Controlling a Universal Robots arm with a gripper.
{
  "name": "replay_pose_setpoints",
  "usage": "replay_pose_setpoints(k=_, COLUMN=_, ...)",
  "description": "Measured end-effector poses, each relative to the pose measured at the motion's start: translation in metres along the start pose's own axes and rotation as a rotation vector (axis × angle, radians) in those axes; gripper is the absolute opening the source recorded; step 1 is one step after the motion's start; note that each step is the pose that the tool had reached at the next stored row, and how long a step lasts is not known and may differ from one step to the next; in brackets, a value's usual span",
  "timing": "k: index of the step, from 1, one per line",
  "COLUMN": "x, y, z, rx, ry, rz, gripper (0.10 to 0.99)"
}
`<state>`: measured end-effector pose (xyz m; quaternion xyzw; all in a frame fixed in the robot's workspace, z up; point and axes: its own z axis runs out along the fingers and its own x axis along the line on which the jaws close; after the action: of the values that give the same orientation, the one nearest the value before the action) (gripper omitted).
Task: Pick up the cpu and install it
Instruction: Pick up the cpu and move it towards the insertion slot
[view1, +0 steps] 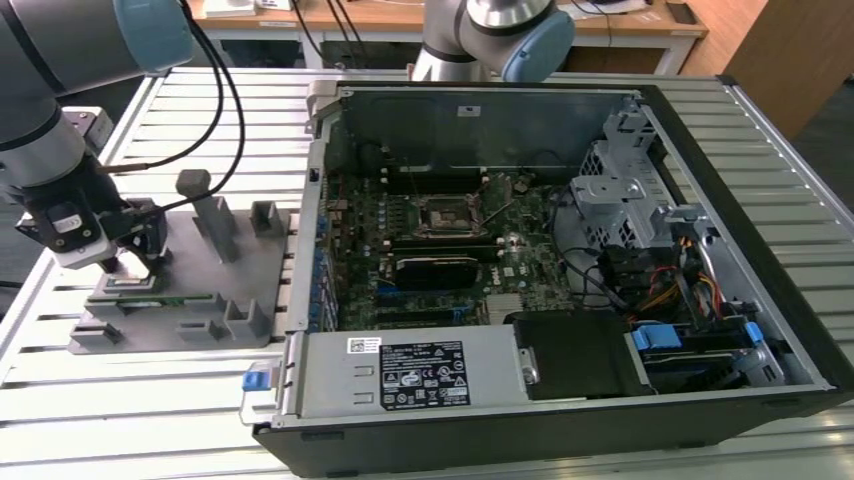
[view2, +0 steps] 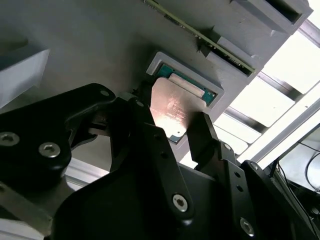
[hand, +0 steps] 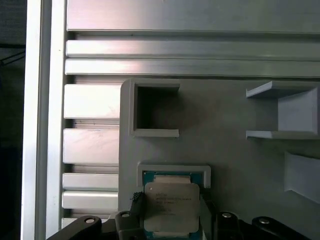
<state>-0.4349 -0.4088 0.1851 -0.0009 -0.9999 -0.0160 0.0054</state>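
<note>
Second wrist view: pickup step, pincer (view2: 172, 117) straddling the cpu (view2: 172, 106) seated in the grey holder (view2: 100, 45) pocket, clamped or not cannot tell; lifting it clear likely needs a square, level grip.

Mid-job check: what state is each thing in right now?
cpu: flat in a pocket of the grey fixture, metal top up.
hand: low over the cpu, at its pocket.
computer case: on its side, panel off, open.
socket: inside the case, latch state too small to tell.
</note>
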Motion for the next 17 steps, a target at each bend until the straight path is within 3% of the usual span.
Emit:
replay_pose_setpoints(k=5, x=-0.0012, y=0.0001, z=0.0002, rx=0.000, ry=-0.0001, rz=0.000, gripper=0.541)
replay_pose_setpoints(k=8, x=-0.0012, y=0.0002, z=-0.0001, rx=0.000, ry=0.0003, rz=0.000, gripper=0.663)
replay_pose_setpoints(k=17, x=-0.0005, y=0.0002, z=0.0000, rx=0.001, ry=0.0001, rz=0.000, gripper=0.647)
